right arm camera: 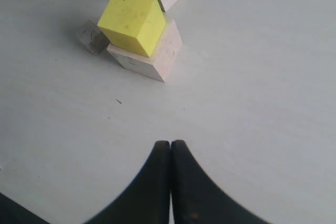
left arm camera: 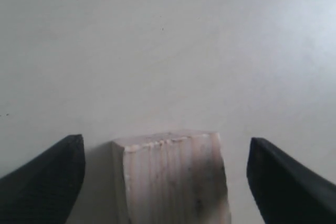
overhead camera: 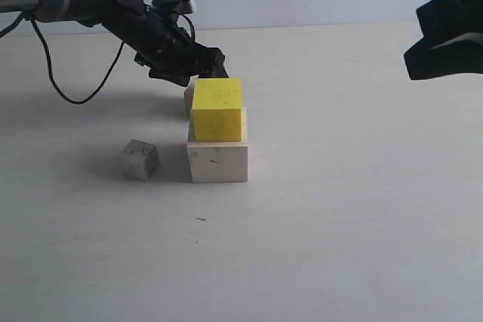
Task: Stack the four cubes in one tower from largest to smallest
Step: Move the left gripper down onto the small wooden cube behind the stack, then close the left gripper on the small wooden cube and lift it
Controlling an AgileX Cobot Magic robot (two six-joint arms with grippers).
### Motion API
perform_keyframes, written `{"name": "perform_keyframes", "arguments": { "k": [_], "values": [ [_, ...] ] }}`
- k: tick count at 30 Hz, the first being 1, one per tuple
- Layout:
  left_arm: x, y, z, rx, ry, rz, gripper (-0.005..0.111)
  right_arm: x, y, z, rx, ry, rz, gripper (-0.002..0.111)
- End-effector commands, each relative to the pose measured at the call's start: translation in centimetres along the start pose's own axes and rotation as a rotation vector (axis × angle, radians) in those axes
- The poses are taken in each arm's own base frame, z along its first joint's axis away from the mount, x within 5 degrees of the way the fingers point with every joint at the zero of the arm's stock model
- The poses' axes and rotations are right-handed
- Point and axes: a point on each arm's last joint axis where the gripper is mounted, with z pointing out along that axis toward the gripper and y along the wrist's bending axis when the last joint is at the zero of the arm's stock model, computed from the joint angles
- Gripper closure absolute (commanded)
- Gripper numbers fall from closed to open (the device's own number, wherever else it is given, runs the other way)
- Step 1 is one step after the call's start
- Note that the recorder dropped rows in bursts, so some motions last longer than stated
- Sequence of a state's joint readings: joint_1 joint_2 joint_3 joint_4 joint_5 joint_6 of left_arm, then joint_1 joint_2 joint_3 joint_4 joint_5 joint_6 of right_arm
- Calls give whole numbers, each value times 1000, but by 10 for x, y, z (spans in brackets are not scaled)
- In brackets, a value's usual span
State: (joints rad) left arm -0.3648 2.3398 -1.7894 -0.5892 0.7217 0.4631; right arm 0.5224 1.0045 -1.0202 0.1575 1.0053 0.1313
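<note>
**A:** Which piece are you looking at now?

**B:** The small cube [left arm camera: 170, 179]. It is sitting on the table [overhead camera: 339, 224], just behind the stack. It is showing pale greyish wood with fine grain lines, some dark smudges on one side and a slightly rough top edge.

**A:** How is it going to handle, do you think?

**B:** I am expecting it to be light and stiff, with flat dry faces that are not slipping much. I would take it on two opposite side faces, around the middle of their height, so that it is not tilting when it goes up.

**A:** And around it?

**B:** The yellow cube [overhead camera: 217, 109] is resting on the large pale cube [overhead camera: 217, 161]. In the exterior view they are hiding most of the small one, so I cannot tell if it is touching the base. The second small cube [overhead camera: 139, 160] is lying near the base on the left of that view, apart from it.

**A:** What are the grippers doing?

**B:** The left gripper [left arm camera: 165, 146] is hanging over the small cube with its jaws wide, one on each side, and neither is touching the wood. The right gripper [right arm camera: 170, 145] is pressing its fingers together on nothing, well apart from the stack.
</note>
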Motion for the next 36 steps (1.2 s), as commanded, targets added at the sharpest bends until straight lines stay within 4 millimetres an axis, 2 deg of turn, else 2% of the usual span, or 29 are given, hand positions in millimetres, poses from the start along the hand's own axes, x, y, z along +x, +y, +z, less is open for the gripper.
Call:
{"name": "perform_keyframes", "arguments": {
  "k": [1, 8, 20, 23, 28, 31, 36],
  "values": [
    [-3, -2, -3, -25, -11, 37, 26, 1, 0, 1, -1, -4, 3, 108],
    [1, 6, -3, -106, 32, 58, 26, 1, 0, 1, -1, -4, 3, 108],
    [1, 15, -6, -137, 39, 53, 26, 1, 0, 1, -1, -4, 3, 108],
    [1, 15, -6, -138, 39, 44, 30, 1, 0, 1, -1, -4, 3, 108],
    [1, 15, -6, -140, 39, 33, 47, 1, 0, 1, 0, -4, 2, 108],
    [0, 14, -9, -138, 40, 34, 62, 1, 0, 1, 0, -4, 2, 108],
    [-6, 9, -26, -144, 27, 55, 101, 1, 0, 1, 2, -4, 1, 108]
  ]
}}
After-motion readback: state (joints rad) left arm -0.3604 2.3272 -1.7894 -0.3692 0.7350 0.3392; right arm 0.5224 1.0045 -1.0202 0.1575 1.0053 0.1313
